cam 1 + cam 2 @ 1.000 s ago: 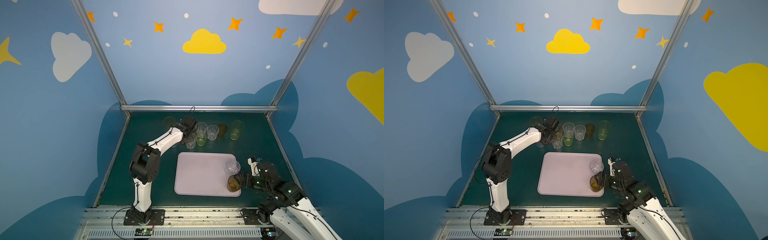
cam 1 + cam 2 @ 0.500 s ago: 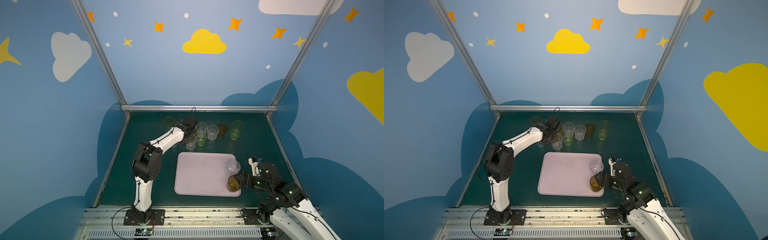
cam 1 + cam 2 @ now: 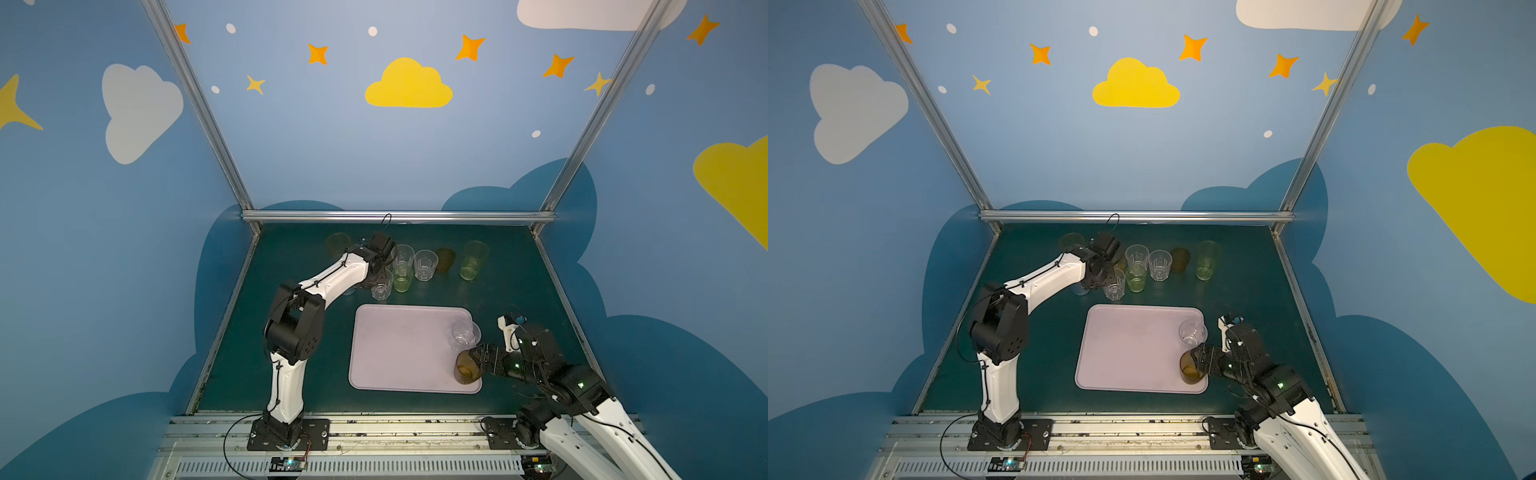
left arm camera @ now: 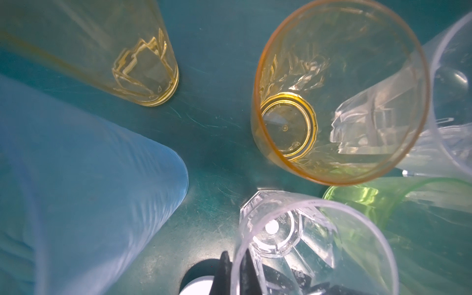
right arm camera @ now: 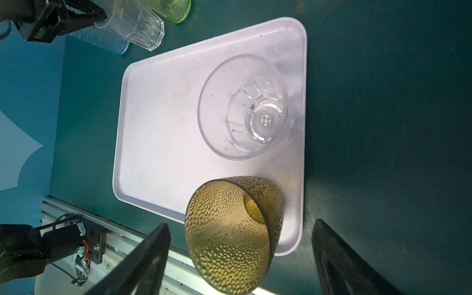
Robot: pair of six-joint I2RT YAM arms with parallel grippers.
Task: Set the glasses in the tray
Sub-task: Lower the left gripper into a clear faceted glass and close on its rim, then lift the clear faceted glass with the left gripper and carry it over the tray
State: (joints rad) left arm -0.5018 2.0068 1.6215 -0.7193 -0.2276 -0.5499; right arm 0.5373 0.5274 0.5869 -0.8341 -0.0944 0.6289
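Note:
The pale lilac tray (image 3: 399,349) (image 3: 1133,349) (image 5: 166,115) holds a clear faceted glass (image 3: 463,334) (image 5: 245,107) and a brown dimpled glass (image 3: 465,368) (image 3: 1190,370) (image 5: 229,235) at its right side. My right gripper (image 3: 474,359) (image 5: 241,224) stands open, a finger on either side of the brown glass, both apart from it. At the back left my left gripper (image 3: 380,274) (image 4: 236,258) is shut on the rim of another clear faceted glass (image 3: 381,286) (image 4: 293,242), one finger inside, one outside. That glass stands on the table.
Around the held glass crowd a short green glass (image 3: 402,280), two clear ones (image 3: 402,254) (image 3: 426,264), an orange one (image 4: 339,102), an amber one (image 3: 337,245) and a tall blue one (image 4: 89,191). Further right stand a brown glass (image 3: 445,259) and a tall green one (image 3: 473,259).
My left gripper's fingers have closed onto the clear glass's rim. The right gripper has stayed open by the brown glass.

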